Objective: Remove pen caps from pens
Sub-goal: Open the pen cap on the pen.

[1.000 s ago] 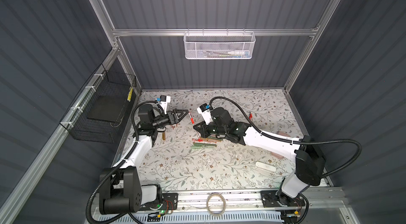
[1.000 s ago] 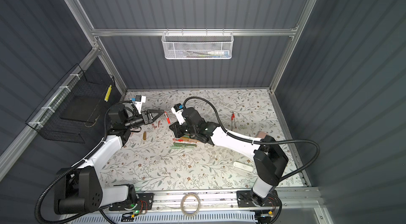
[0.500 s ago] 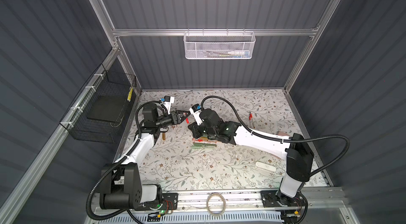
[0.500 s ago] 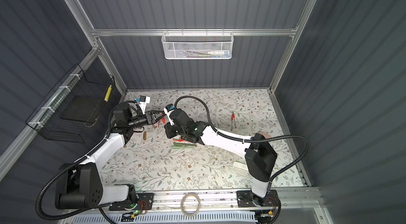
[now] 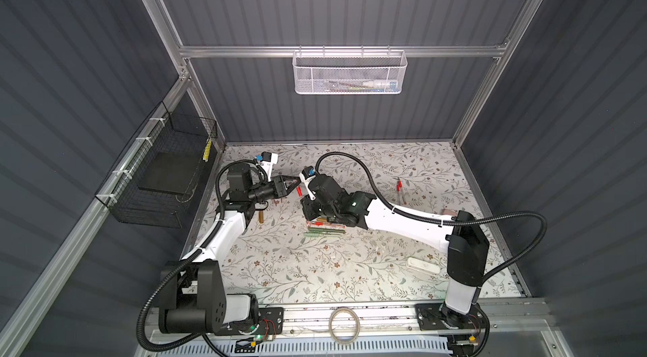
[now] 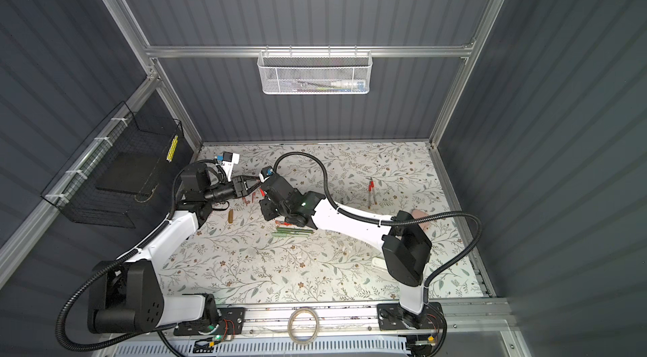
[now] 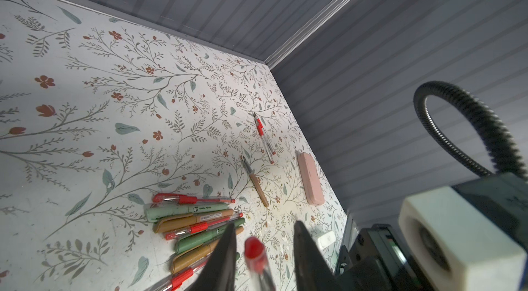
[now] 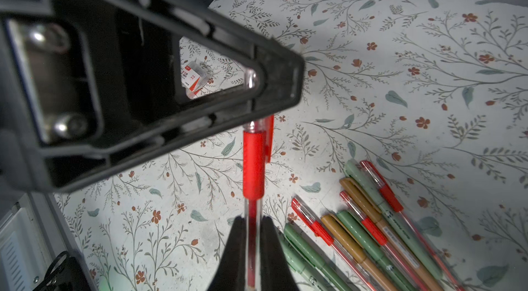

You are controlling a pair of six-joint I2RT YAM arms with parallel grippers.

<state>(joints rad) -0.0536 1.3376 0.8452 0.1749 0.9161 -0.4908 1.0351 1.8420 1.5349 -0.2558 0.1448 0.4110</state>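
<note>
Pen (image 8: 252, 208), clear-barrelled, held aloft left of centre in both top views: we log the right gripper (image 8: 253, 219) clamped on its barrel, while the left gripper (image 7: 265, 226), wide a second ago, now narrows around the red cap (image 8: 253, 161) without visible contact, so uncapping looks imminent.

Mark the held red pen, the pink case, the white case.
held red pen (image 8: 253, 161): right wrist view, red grip sleeve.
pink case (image 7: 311, 179): left wrist view, middle of top.
white case (image 5: 423, 265): in a top view, middle of top.
</note>
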